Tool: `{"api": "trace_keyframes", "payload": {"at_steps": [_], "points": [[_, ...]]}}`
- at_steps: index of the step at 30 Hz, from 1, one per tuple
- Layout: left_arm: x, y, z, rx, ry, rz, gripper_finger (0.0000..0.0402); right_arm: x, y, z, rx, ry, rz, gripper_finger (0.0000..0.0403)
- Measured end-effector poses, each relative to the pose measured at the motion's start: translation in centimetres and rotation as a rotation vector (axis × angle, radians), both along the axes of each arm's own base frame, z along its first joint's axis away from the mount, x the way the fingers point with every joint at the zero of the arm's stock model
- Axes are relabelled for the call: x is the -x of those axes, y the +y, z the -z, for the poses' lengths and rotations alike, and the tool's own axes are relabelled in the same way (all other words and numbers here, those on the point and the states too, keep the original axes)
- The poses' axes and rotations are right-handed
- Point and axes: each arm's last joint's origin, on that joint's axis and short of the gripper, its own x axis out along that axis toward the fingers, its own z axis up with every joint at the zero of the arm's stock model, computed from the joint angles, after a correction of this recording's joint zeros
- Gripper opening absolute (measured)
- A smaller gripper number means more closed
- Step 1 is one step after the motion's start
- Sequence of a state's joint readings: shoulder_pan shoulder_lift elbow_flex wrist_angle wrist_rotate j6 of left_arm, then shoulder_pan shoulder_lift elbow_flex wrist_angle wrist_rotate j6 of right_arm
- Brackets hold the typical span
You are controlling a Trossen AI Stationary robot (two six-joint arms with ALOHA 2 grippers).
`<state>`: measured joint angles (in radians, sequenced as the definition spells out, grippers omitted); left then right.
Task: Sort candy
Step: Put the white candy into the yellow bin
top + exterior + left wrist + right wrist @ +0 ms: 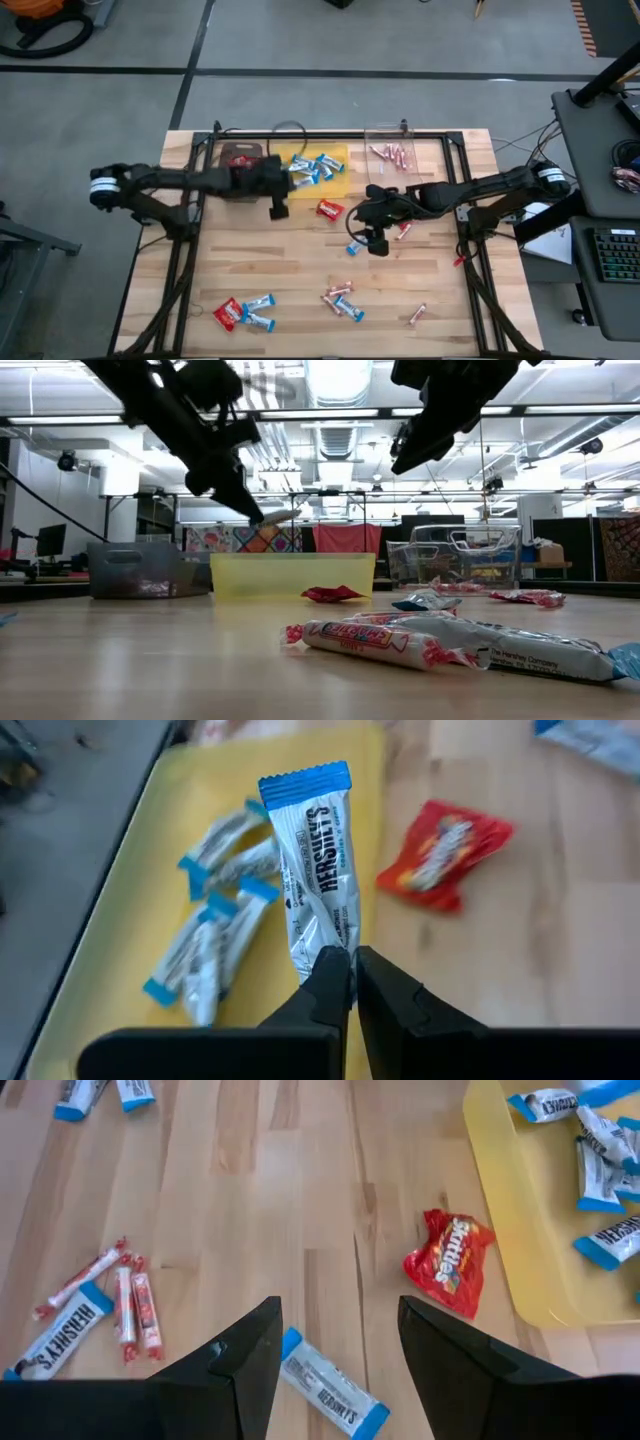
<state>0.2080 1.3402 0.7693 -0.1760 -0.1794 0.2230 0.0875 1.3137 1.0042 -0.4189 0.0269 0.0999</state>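
Note:
My left gripper (352, 970) is shut on a blue-and-white bar (315, 860) and hangs over the near-left corner of the yellow bin (335, 152), which holds several like bars (215, 935). A red packet (330, 210) lies on the table just outside that bin. My right gripper (340, 1308) is open and raised above the table's middle (375, 240). Another blue-and-white bar (330, 1392) lies flat on the wood below its fingers. Pink sticks (390, 153) lie in the clear bin. My left gripper pinches the blue-and-white bar by one crimped end (325, 952) between its two fingertips. The bar sticks out forward beyond the fingers, lifted clear, with its far blue end (305, 782) over the yellow bin's rim. In the low view it juts out nearly level (280, 515).
The brown bin (240, 158) stands left of the yellow one, behind my left arm. Loose candies lie near the table's near edge: a group at the left (245, 313), another group in the middle (340, 300), a stick farther right (417, 315). A black frame (470, 240) edges the table.

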Motion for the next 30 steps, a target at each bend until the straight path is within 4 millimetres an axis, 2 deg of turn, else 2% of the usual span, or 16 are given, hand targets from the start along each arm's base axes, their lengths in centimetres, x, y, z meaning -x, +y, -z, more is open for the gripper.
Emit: {"api": "trace_keyframes", "payload": {"at_steps": [4,9,18,30], "points": [[0.9,4.2,-0.1,0.108,0.057,-0.011,0.0,0.1,0.0,0.0,-0.004,0.0,0.004,0.0192],[1.2,7.3,0.5,0.194,0.116,0.005,0.0,0.3,0.0,0.2,-0.009,0.038,0.012,0.0192],[0.3,8.2,2.1,0.232,0.202,0.028,0.0006,1.5,-0.1,1.0,-0.069,0.187,0.107,0.0192],[-0.4,8.6,1.0,0.243,0.163,-0.014,0.0091,3.3,-0.2,1.8,-0.08,0.38,0.157,0.0192]]}}
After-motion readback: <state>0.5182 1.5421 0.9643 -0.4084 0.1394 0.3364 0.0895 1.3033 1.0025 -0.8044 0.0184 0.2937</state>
